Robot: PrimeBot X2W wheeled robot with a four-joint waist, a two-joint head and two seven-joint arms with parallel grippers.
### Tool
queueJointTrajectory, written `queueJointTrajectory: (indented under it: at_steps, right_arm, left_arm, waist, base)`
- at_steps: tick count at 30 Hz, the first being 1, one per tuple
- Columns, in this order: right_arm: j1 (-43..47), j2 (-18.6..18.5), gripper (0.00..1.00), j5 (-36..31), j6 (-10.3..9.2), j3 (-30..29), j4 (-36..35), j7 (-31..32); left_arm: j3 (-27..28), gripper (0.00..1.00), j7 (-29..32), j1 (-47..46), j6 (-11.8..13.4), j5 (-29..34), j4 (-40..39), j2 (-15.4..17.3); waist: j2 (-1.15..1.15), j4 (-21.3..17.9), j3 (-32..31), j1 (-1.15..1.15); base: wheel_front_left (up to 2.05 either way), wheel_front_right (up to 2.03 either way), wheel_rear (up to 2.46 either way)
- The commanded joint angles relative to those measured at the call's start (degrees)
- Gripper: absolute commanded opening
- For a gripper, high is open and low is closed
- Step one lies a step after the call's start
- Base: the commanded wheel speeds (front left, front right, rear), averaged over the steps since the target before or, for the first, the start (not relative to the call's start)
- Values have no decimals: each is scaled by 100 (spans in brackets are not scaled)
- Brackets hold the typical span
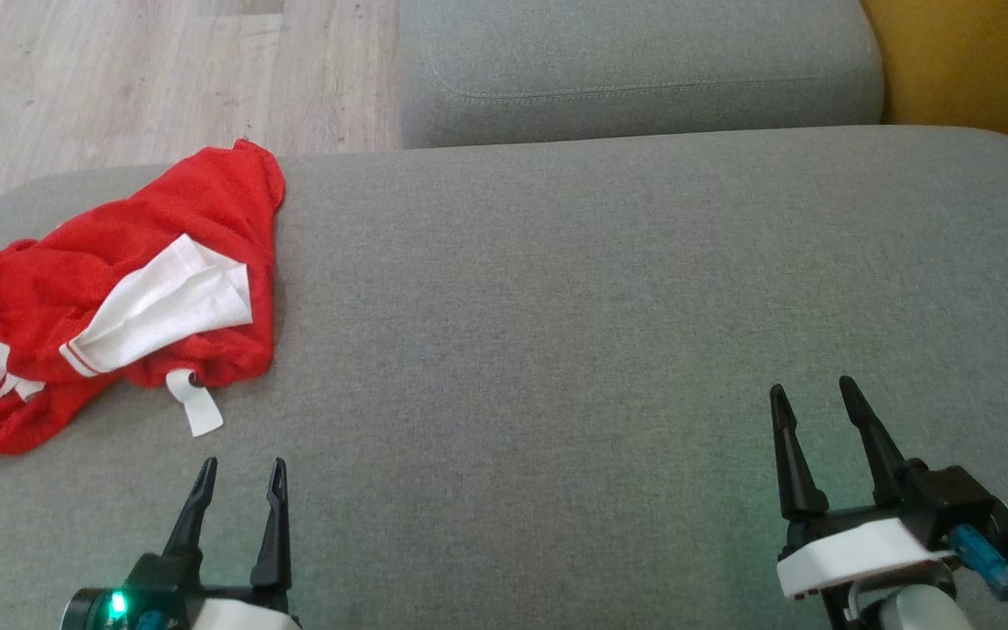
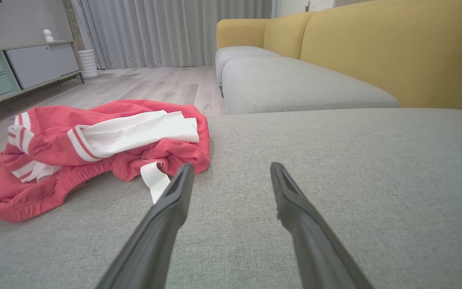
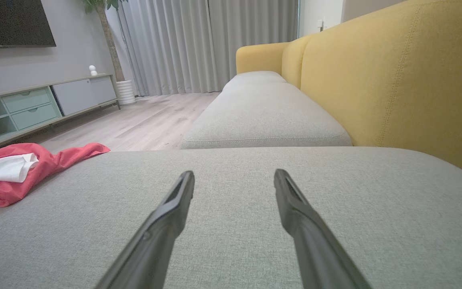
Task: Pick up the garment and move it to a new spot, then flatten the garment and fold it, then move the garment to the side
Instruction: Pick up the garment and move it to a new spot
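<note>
Grey seat cushion (image 1: 609,289) is the work surface, broad and mostly bare. A second grey cushion (image 1: 635,70) butts against its far edge. Wood floor (image 1: 119,79) lies beyond the far left corner.

Garment (image 1: 58,332): red shorts by the look of it (the left wrist view shows gathered elastic). It's crumpled in a heap on the cushion's far left part. One corner reaches the far edge, and the left side runs out of the head view. White side panel (image 1: 171,306) is flipped up on top.

Handling, my read: light, thin and floppy, not fragile. It'll drape and bunch once lifted, and shouldn't slide much on the woven upholstery. Best hold is probably the gathered waistband (image 2: 70,178) along the near edge, since it's thick and less likely to slip out of the fingers. I'd skip the white panel, which would likely just unfold.

Left gripper (image 1: 243,464): fingers spread wide, nothing between them, over bare cushion just on the near side of the heap. Right gripper (image 1: 812,387): also spread and empty, well apart from the garment over the cushion's right part.

Smallest item: a white label (image 1: 198,409) pokes out of the near edge, the bit closest to the left fingertips. Too flimsy to lift by.
</note>
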Motion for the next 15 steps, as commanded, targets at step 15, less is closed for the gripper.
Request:
queueJointTrajectory:
  at_steps: [15]
  right_arm:
    - [70,-55,100,50,45,204,-130,-77]
  left_arm:
    - [244,100,-70,-118,-14,28,-148,-29]
  waist:
    - [0,1408,-215,0]
  base:
    - [0,0,0]
